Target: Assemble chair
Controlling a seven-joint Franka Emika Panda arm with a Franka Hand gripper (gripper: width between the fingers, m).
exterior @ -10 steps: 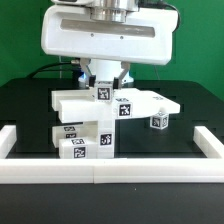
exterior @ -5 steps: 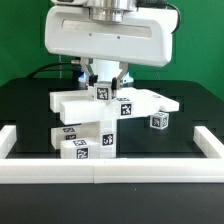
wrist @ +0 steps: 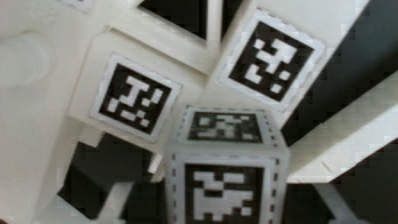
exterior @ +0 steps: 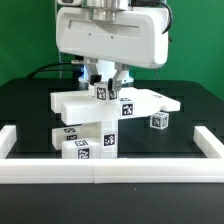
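The gripper (exterior: 104,84) is clamped on a small cube (exterior: 101,92) at the exterior view's upper centre, at the top edge of the flat slab (exterior: 75,103), which rests on stacked notched bars (exterior: 85,147), with a second cube (exterior: 158,121) at the exterior view's right, inside the border rails (exterior: 110,172).

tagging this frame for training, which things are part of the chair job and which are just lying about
Job: slab, small cube in the gripper, lower blocks, second small cube.
Lying about: border rails, table.
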